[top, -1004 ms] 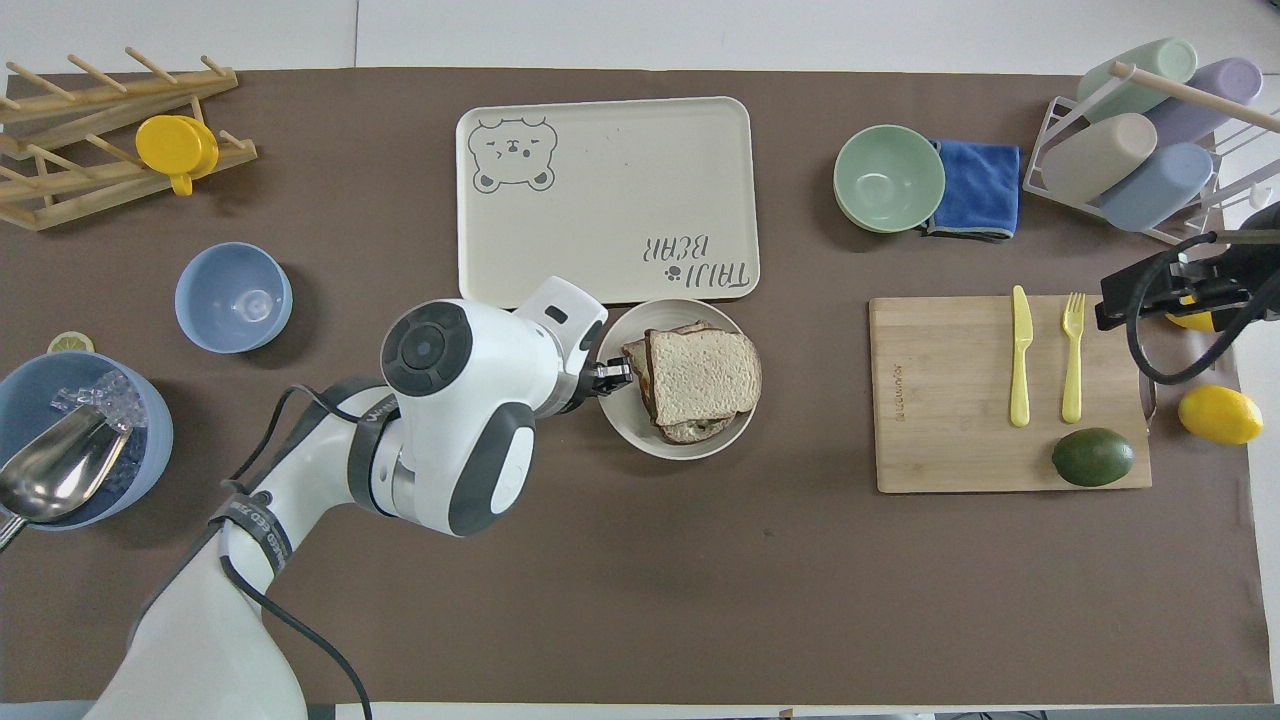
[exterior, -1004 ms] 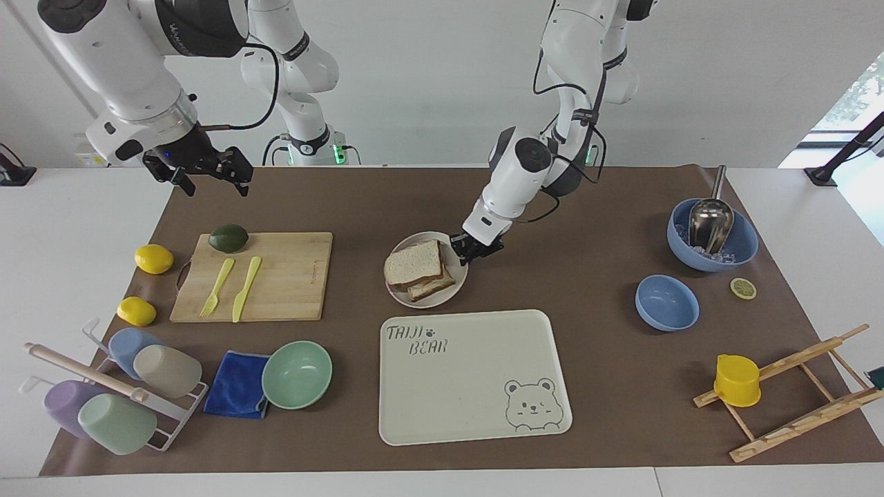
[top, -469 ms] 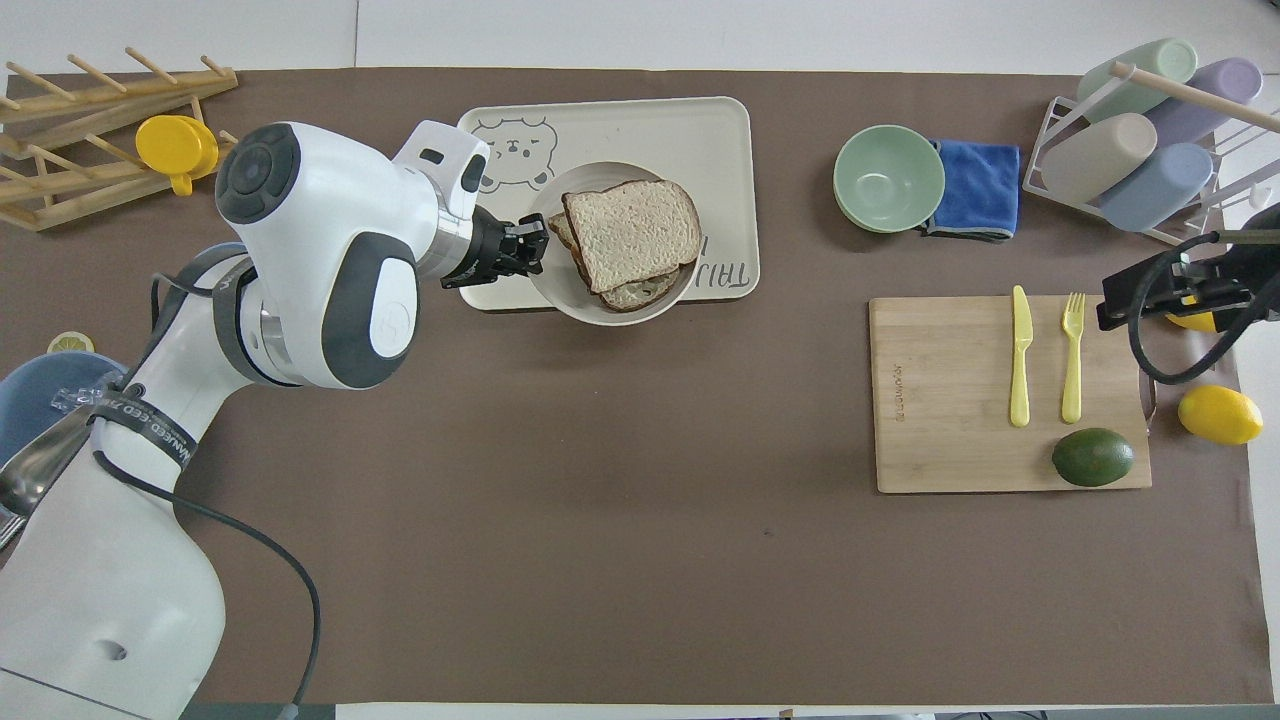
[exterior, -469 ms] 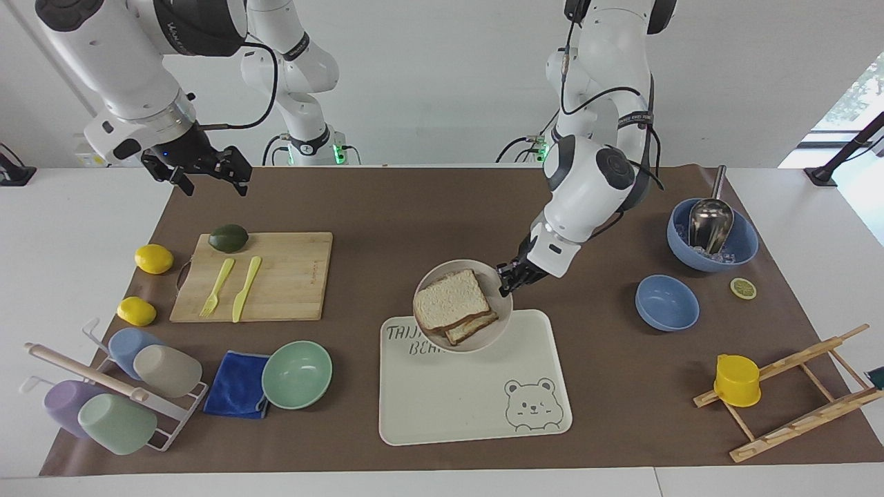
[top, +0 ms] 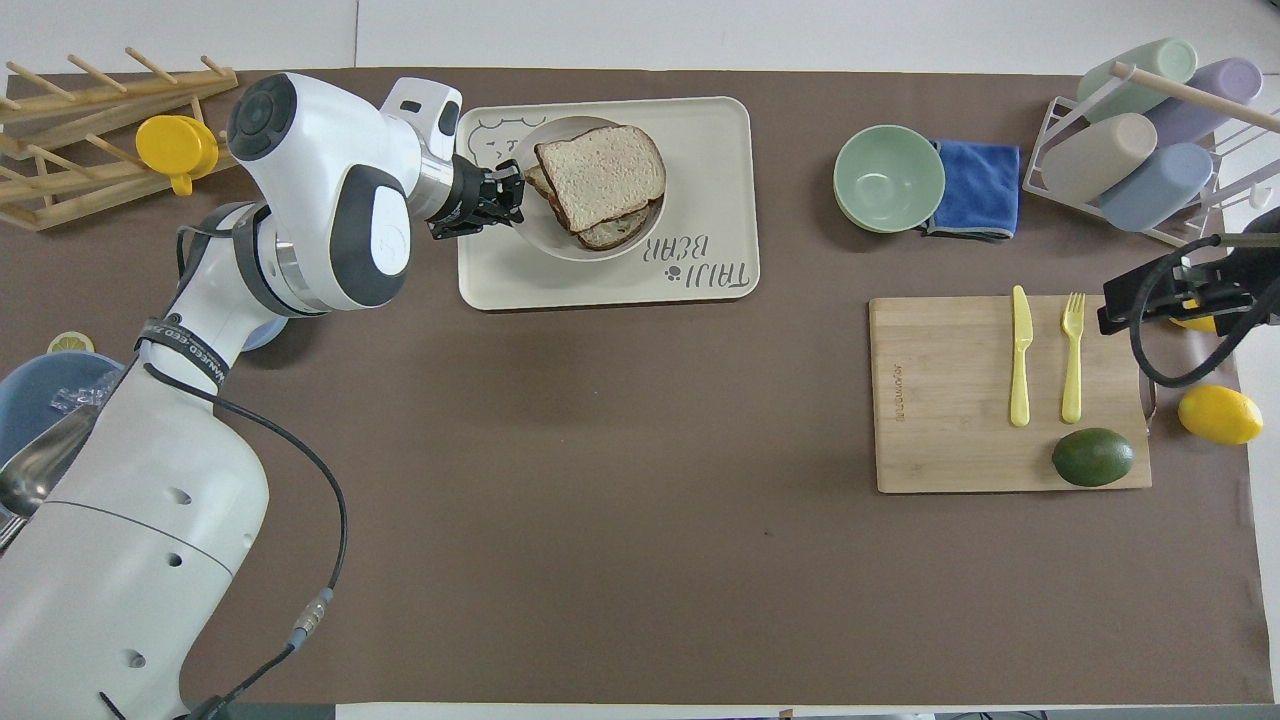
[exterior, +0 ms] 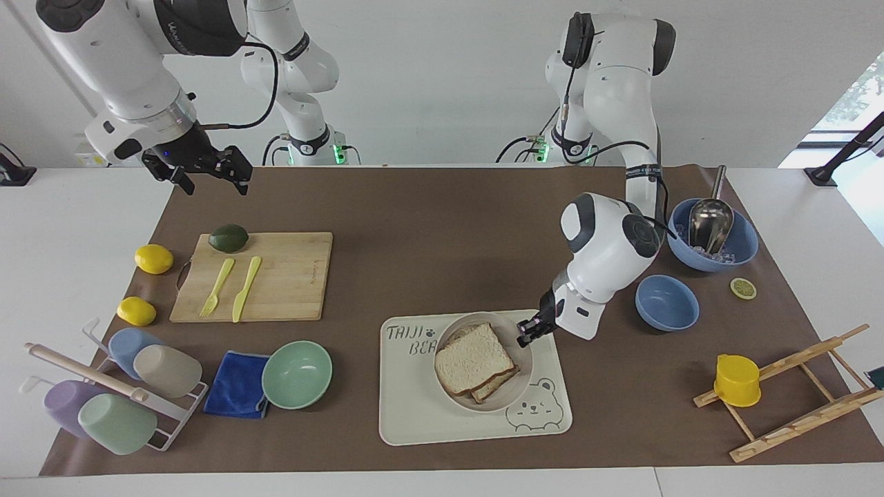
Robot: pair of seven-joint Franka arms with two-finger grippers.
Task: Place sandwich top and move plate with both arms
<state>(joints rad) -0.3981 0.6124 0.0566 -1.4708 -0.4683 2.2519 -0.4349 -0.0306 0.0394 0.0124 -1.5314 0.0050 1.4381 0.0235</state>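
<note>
The plate (exterior: 519, 388) carries a sandwich with the sandwich top (exterior: 473, 360) lying on it. The plate is over the bear tray (exterior: 442, 422), beside the bear drawing; I cannot tell whether it rests on the tray. My left gripper (exterior: 526, 333) is shut on the plate's rim at the side toward the left arm's end. In the overhead view the left gripper (top: 508, 196) meets the plate (top: 560, 247), and the sandwich top (top: 600, 165) faces up. My right gripper (exterior: 207, 174) is open and empty, waiting high over the mat near the cutting board; its edge shows in the overhead view (top: 1120, 305).
A cutting board (exterior: 283, 276) holds a fork, a knife and an avocado. A mint bowl (exterior: 297, 374) and a blue cloth (exterior: 236, 385) lie beside the tray. Two blue bowls (exterior: 666, 302) and a wooden rack (exterior: 794, 393) are at the left arm's end.
My left gripper has carried the plate with the sandwich away from the robots, from mid-table to over the bear tray. The right arm has not moved.
</note>
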